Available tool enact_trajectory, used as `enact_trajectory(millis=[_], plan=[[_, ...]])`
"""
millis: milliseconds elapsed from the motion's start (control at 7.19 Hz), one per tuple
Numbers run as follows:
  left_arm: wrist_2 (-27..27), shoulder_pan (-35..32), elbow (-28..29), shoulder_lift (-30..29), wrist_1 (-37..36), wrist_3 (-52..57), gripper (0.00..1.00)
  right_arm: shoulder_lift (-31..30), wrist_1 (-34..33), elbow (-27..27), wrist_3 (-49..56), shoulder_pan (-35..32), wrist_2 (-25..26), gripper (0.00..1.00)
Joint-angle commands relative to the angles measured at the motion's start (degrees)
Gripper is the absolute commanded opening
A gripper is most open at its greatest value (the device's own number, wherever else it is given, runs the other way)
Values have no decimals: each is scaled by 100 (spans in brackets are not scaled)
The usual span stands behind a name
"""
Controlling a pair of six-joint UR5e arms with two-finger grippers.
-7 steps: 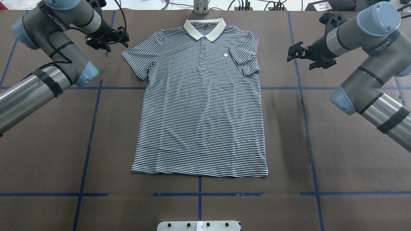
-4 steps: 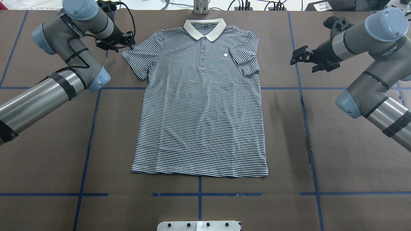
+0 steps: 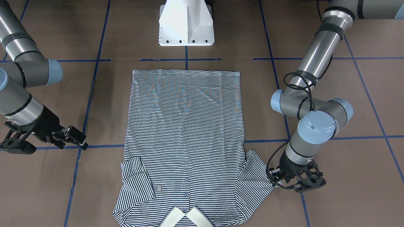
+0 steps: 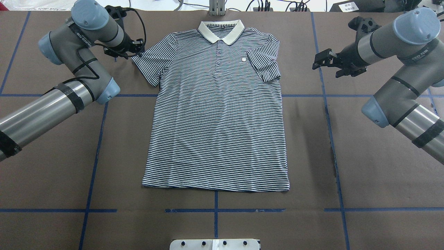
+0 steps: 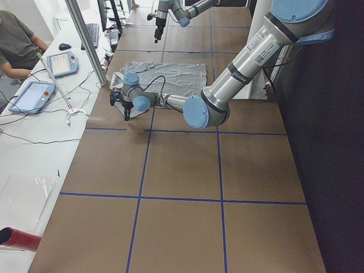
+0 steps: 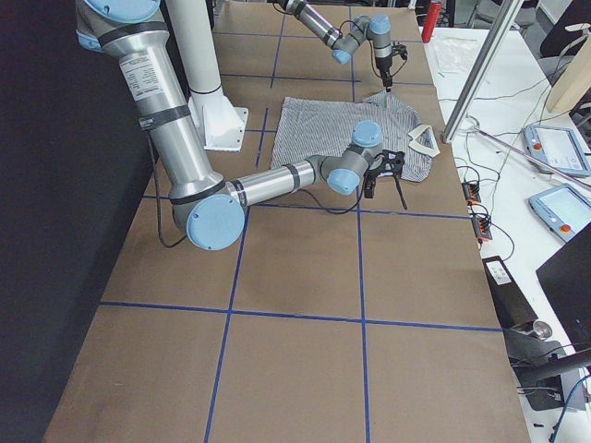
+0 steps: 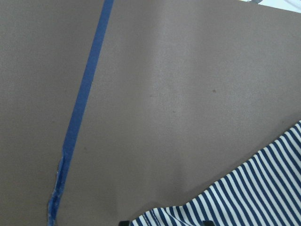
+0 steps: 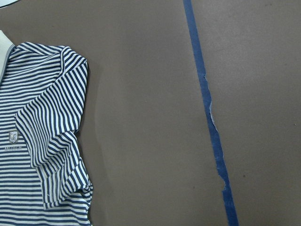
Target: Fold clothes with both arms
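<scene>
The left gripper (image 4: 134, 52) sits low at the outer tip of the shirt's left sleeve (image 4: 150, 66). Its wrist camera shows two dark fingertips (image 7: 125, 223) spread apart with the striped hem between them, so it is parted and not yet pinching cloth. The right gripper (image 4: 324, 62) hangs over bare table (image 4: 364, 173), well apart from the shirt (image 4: 215, 114), and its jaws look spread and empty. The shirt lies face up in the middle of the table, its cream collar (image 4: 222, 29) at the far edge from the robot and its hem nearest the base. Folding looks barely begun. The right sleeve (image 4: 265, 64) is turned in onto the chest beside the small logo (image 4: 244, 59), while the left sleeve lies flat and the body is unfolded at full length. That leaves the left sleeve and all the body folds to do. Tiny lettering under the logo and the print on the arm bands are too small to read.
</scene>
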State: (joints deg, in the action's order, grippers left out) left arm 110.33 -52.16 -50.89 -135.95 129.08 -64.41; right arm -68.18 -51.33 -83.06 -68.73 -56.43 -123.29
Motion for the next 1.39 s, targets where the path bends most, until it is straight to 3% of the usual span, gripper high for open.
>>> enact_trajectory(millis=[0, 139, 278, 556, 1251], plan=[[-2, 56, 1, 16, 3, 8, 54, 15, 0, 0, 0, 1, -2, 100], [-2, 65, 9, 16, 3, 8, 52, 15, 0, 0, 0, 1, -2, 100], [-11, 65, 1, 25, 3, 8, 44, 7, 0, 0, 0, 1, -2, 100], [-11, 57, 1, 16, -6, 7, 0, 6, 0, 0, -9, 1, -2, 100], [305, -58, -727, -54, -50, -72, 0, -37, 9, -183, -70, -17, -184, 100]])
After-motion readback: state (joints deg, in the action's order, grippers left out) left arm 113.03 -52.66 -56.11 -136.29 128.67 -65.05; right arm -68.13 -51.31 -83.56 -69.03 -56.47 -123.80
